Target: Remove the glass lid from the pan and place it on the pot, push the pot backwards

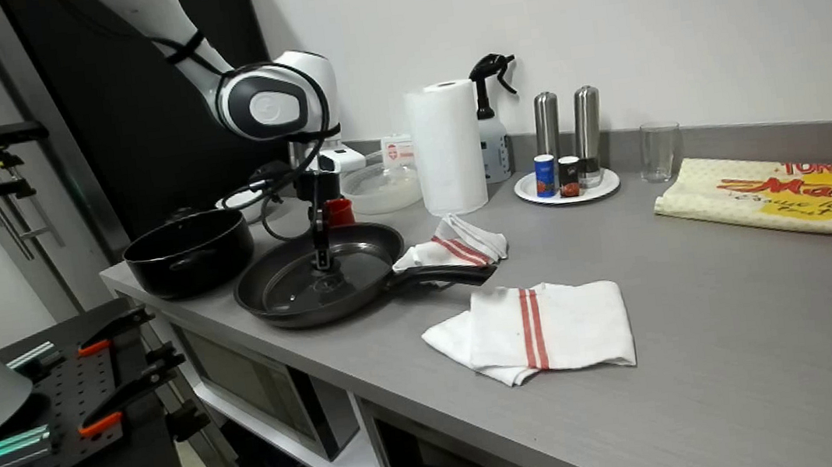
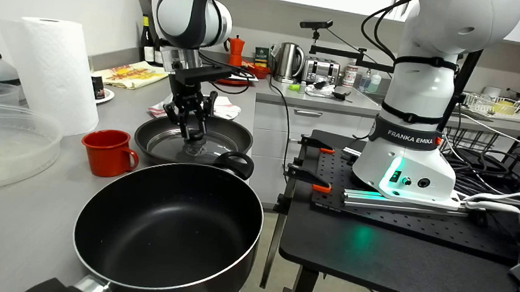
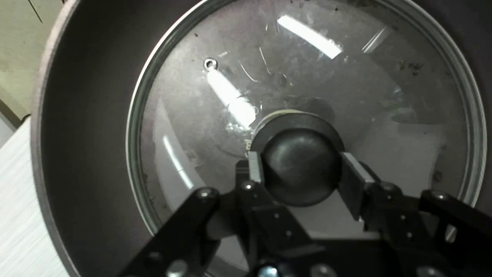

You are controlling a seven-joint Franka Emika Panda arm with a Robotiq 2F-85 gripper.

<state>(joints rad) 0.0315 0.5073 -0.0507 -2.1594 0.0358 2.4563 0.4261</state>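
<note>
The glass lid (image 3: 307, 92) sits inside the pan (image 3: 84, 134), dark pan wall showing outside its rim, its knob (image 3: 301, 157) clasped in the gripper (image 3: 303, 169) above, while the open-topped pot (image 2: 168, 222) stands just beside the pan, near the edge of the counter (image 1: 747, 321), whose gray top reaches past a striped towel (image 1: 575, 325).

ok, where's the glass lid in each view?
In an exterior view: glass lid left of centre, right of the pot.
In an exterior view: glass lid left of centre, behind the pot.
Wrist view: glass lid fills centre and right.
Shared landmark: the pan around it, in all three.
</note>
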